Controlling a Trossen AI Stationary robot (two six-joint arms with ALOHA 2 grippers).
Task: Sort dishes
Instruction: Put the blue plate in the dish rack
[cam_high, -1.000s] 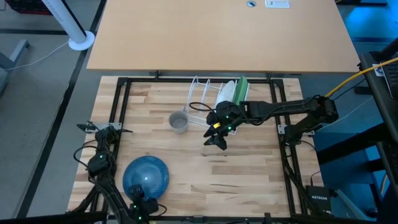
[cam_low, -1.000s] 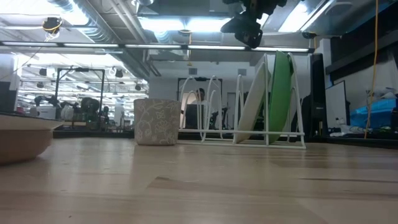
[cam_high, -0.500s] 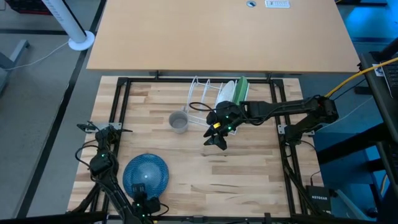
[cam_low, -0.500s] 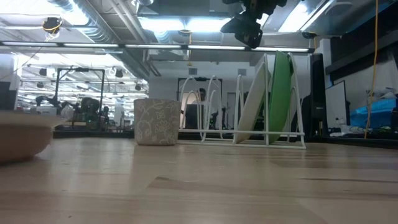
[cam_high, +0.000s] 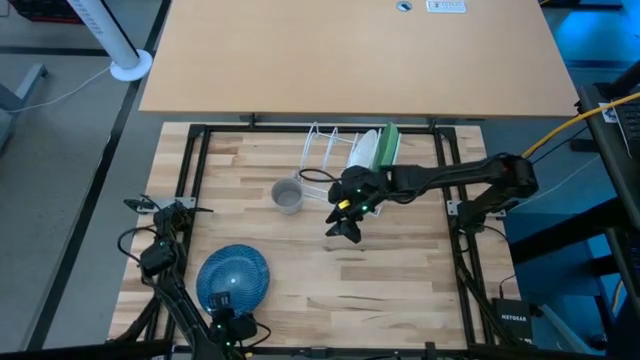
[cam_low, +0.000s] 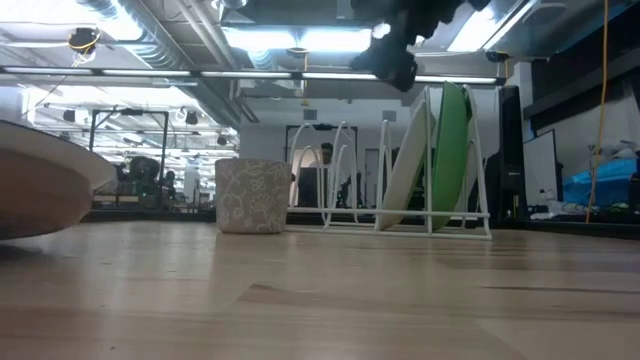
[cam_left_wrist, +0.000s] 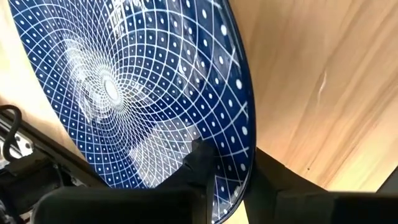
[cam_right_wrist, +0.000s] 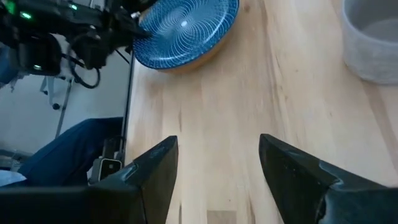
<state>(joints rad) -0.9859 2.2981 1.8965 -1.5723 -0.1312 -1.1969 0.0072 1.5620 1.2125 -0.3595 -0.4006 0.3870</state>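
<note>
Jaws of my left gripper (cam_left_wrist: 227, 177) pinch the dark blue plate (cam_high: 233, 279) by its rim, at the table's near left corner. Right gripper (cam_right_wrist: 214, 165) hangs wide, empty, mid-table. Next I'd lift toward the rack (cam_high: 330, 160).

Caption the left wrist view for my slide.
Left gripper clamps the blue plate's rim above the wooden table.

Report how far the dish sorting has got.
Done: the green plate and the white plate stand upright in the wire rack.

In hand: the left gripper pinches the rim of the dark blue plate near the table's front-left corner; in the low view one edge looks tipped up.

Left: racking that plate. No fourth plate shows. The right gripper hangs open above mid-table, beside the grey cup.
</note>
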